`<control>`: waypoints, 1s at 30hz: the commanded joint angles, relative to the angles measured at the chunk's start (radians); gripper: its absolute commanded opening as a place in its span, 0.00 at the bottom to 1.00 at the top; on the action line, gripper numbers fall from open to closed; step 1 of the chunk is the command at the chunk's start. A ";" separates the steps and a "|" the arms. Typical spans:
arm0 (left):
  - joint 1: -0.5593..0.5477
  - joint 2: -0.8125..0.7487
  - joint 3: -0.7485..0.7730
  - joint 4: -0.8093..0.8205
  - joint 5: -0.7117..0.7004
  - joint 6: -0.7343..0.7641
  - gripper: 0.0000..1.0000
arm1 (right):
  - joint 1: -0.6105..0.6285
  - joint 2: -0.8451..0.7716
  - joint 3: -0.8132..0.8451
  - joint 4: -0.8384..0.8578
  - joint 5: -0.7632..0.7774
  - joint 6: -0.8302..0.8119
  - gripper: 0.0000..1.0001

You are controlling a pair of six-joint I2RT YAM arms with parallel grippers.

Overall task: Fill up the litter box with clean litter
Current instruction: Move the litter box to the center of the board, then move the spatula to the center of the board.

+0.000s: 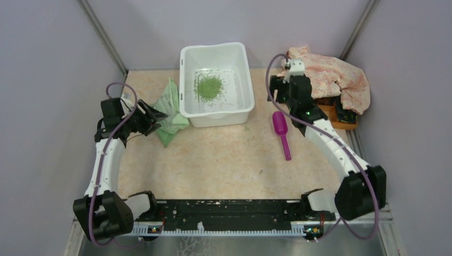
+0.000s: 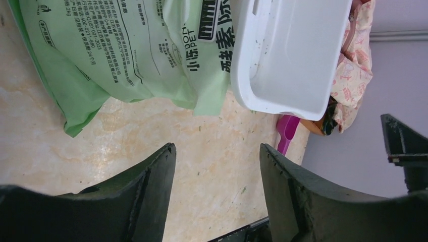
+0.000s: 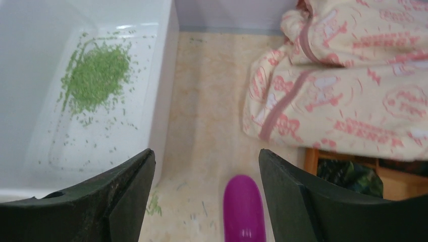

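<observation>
Lying heaped in the litter box [image 1: 237, 63] is green clean litter [image 1: 209, 87]; both jaws open.

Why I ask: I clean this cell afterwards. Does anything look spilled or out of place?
Yes: a few stray granules lie on the table by the near corner of the litter box; the main clean litter pile sits inside.

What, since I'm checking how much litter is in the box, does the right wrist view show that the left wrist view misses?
Only the right wrist view shows the clean litter, piled on the litter box floor. Only the left wrist view shows the green printed bag beside the box. Both show the box, the magenta scoop and the patterned cloth.
</observation>
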 commanded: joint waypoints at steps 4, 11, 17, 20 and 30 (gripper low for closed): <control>-0.003 -0.090 0.048 -0.003 0.033 0.072 0.96 | 0.007 -0.215 -0.386 -0.069 0.123 0.078 0.75; -0.002 -0.129 0.051 -0.044 0.040 0.099 0.99 | 0.007 -0.184 -0.515 -0.056 0.194 0.132 0.75; -0.002 -0.143 0.012 -0.019 0.076 0.088 0.99 | 0.007 -0.094 -0.521 -0.025 0.197 0.120 0.75; 0.000 -0.145 0.001 -0.017 0.080 0.090 0.99 | 0.007 -0.034 -0.519 -0.019 0.182 0.117 0.73; -0.002 -0.173 -0.011 -0.006 0.108 0.082 0.99 | 0.044 0.006 -0.494 -0.040 0.074 0.111 0.32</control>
